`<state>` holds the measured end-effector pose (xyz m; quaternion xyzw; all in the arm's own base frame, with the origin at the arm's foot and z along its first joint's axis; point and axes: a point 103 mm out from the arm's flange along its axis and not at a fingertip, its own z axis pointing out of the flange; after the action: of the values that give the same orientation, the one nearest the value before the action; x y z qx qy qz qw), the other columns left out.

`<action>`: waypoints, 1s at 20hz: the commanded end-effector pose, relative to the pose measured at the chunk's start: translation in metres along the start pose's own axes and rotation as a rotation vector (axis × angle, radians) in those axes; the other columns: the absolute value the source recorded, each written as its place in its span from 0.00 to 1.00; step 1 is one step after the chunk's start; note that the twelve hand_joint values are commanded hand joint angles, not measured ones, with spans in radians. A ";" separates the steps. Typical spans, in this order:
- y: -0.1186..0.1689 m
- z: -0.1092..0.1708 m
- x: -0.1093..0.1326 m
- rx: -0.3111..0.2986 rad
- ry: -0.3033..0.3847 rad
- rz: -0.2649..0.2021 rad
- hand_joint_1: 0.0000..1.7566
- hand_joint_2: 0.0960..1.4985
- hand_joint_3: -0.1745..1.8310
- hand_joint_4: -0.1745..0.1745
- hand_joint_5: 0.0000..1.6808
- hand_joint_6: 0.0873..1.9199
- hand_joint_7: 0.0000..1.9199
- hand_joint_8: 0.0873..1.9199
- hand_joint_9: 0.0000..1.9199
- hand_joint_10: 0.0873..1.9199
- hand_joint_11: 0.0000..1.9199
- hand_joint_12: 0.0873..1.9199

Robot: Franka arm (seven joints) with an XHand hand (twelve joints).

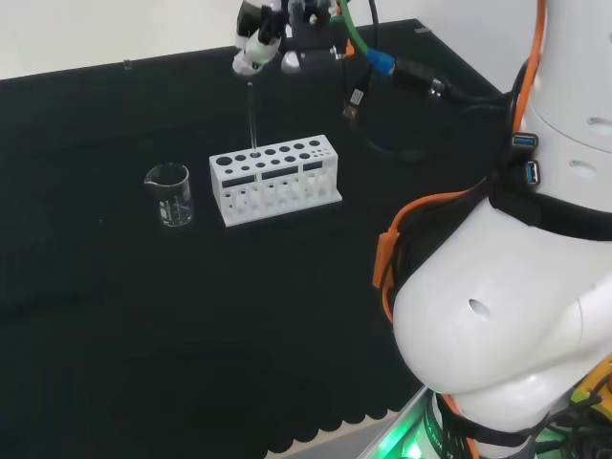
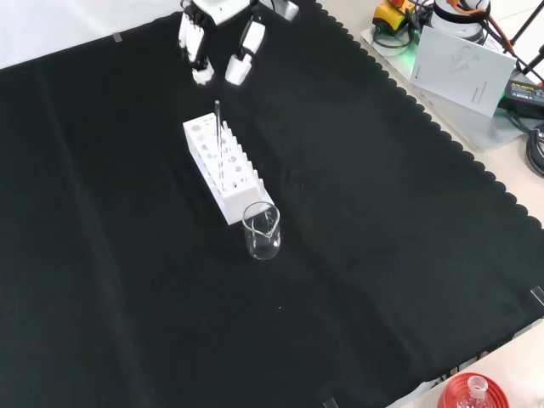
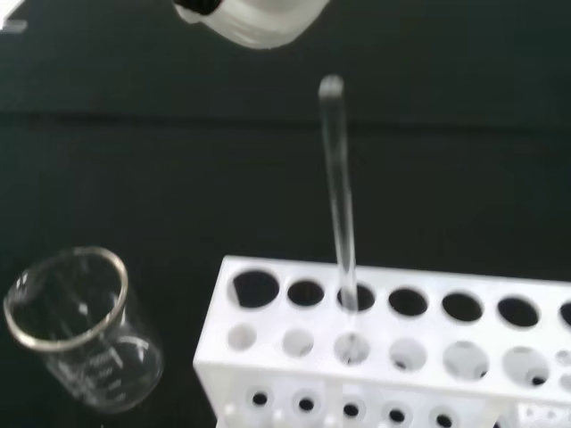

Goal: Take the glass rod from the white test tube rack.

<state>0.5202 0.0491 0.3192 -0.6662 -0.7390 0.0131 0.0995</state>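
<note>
The white test tube rack (image 1: 273, 182) (image 2: 223, 174) (image 3: 375, 357) stands mid-cloth. A clear glass rod (image 1: 252, 120) (image 2: 218, 127) (image 3: 339, 196) rises upright from a hole in its back row as the head view shows it. The black and white hand (image 1: 258, 48) (image 2: 201, 51) (image 3: 254, 18) hovers just above the rod's top. Its fingers hang down, relaxed and open, and a small gap separates them from the rod. Nothing is held.
A small empty glass beaker (image 1: 169, 194) (image 2: 262, 231) (image 3: 80, 330) stands close beside one end of the rack. In the front view, a red ribbed ring with a flask (image 2: 472, 393) sits at the bottom right corner and papers (image 2: 463, 59) lie beyond the cloth's scalloped edge.
</note>
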 end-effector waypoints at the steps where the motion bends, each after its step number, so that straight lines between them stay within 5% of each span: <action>1: 0.002 0.017 0.004 0.027 -0.006 -0.007 0.60 0.62 0.00 0.05 0.47 0.37 0.49 0.32 0.52 0.29 0.46 0.59; 20: 0.011 0.028 -0.013 0.060 0.030 -0.006 0.60 0.62 0.00 0.05 0.47 0.37 0.49 0.32 0.52 0.29 0.45 0.59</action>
<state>0.5220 0.0462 0.2876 -0.6602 -0.7404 0.0298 0.1227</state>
